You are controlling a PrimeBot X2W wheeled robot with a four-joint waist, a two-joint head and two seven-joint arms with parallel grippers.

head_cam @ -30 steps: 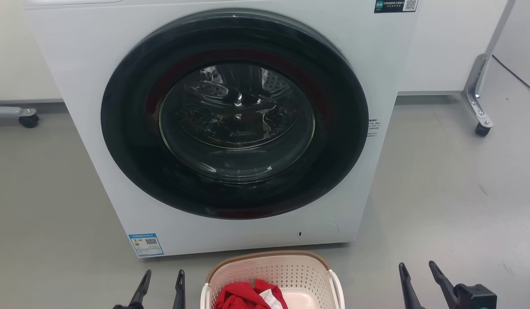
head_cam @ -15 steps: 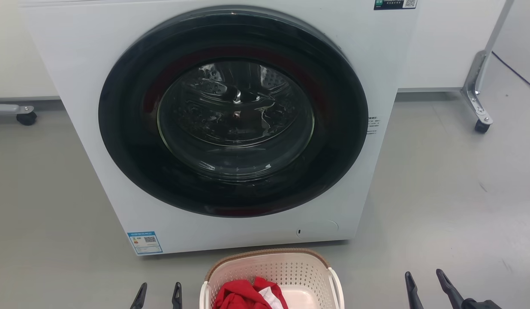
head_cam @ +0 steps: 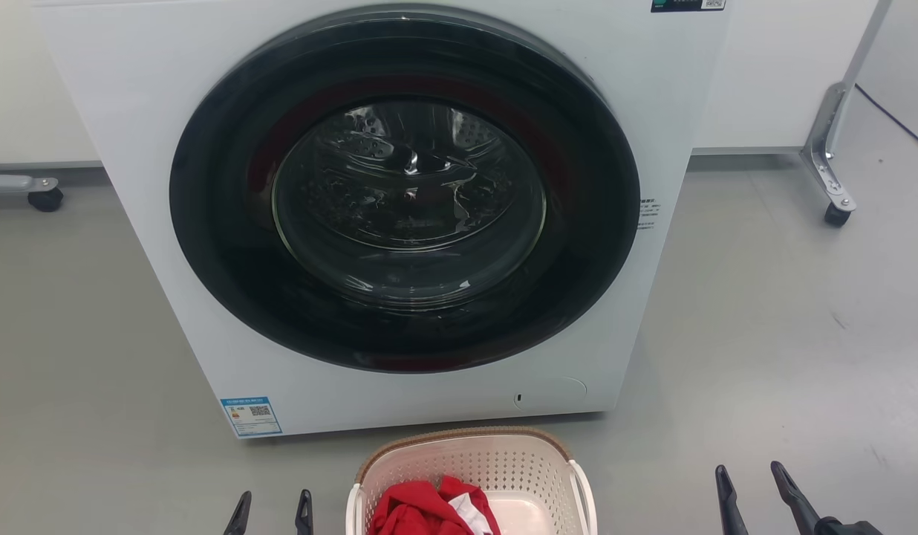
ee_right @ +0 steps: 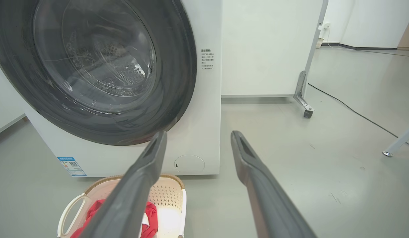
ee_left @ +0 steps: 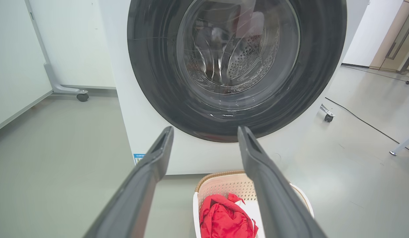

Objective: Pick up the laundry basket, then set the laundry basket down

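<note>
The laundry basket [head_cam: 503, 464], cream-white and perforated with a brown rim, stands on the floor at the bottom centre of the head view, in front of the washing machine. Red and white cloth [head_cam: 422, 509] lies in it. To the basket's left my left gripper [head_cam: 269, 504] is open and holds nothing. To its right, farther off, my right gripper [head_cam: 752, 479] is open and empty too. The left wrist view shows the laundry basket [ee_left: 224, 186] below and between the open fingers of the left gripper [ee_left: 204, 132]. In the right wrist view the laundry basket [ee_right: 168, 193] sits low left of my right gripper [ee_right: 198, 137].
A white front-loading washing machine [head_cam: 154, 148] with a shut dark round door [head_cam: 403, 189] rises right behind the basket. Wheeled stand feet rest on the grey floor at the far left [head_cam: 43, 197] and far right [head_cam: 838, 212]. A black cable [ee_right: 353, 112] runs across the floor on the right.
The head view has tilted slightly, so the washer sits a little higher in frame. Both grippers now show lower at the bottom edge, the right one also farther right. The basket has not moved.
</note>
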